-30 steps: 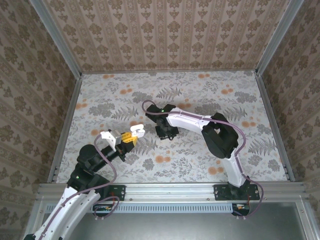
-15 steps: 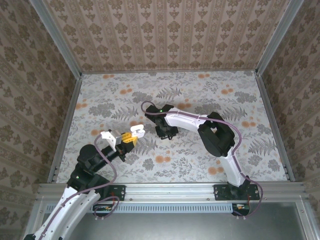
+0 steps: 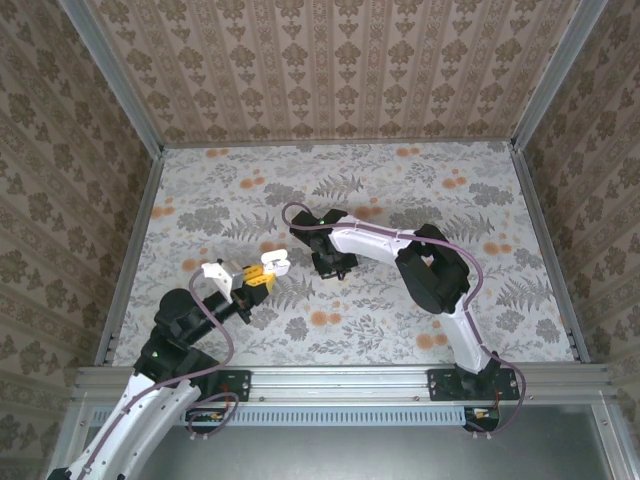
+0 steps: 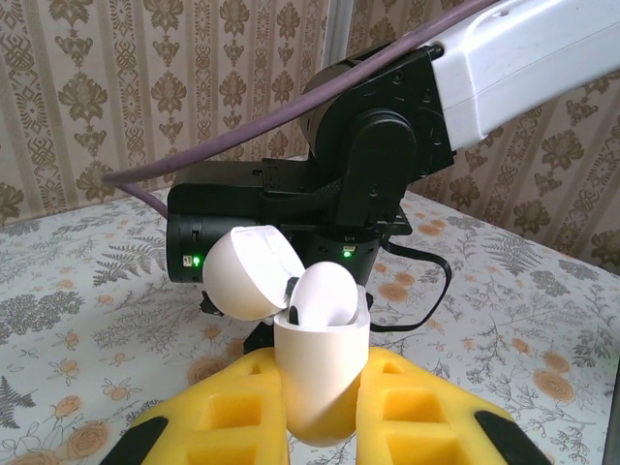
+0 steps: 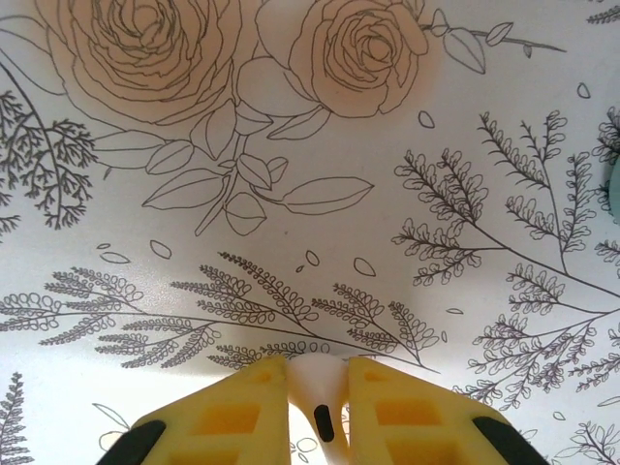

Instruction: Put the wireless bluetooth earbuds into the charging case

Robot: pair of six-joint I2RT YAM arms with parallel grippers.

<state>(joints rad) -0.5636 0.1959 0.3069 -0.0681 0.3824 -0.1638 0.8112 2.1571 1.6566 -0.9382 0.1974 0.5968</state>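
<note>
My left gripper (image 4: pixel 320 412) is shut on a white charging case (image 4: pixel 318 373) and holds it upright above the table. The lid (image 4: pixel 244 274) is hinged open to the left. One white earbud (image 4: pixel 327 294) sits in the case. In the top view the case (image 3: pixel 277 264) is left of centre, at the left gripper (image 3: pixel 262 274). My right gripper (image 5: pixel 318 376) points down close to the tablecloth, shut on a second white earbud (image 5: pixel 314 383) pinched between its yellow fingers (image 5: pixel 232 412). The right gripper (image 3: pixel 335 266) is a short way to the right of the case.
The right arm's black wrist (image 4: pixel 339 184) and its cable stand just behind the case in the left wrist view. A teal object (image 5: pixel 614 189) is cut off at the right edge of the right wrist view. Patterned walls (image 3: pixel 330 60) enclose the floral table (image 3: pixel 480 200).
The right gripper's jaws have closed onto the white earbud, and the right arm has shifted slightly to the left. The left arm and the case have not moved.
</note>
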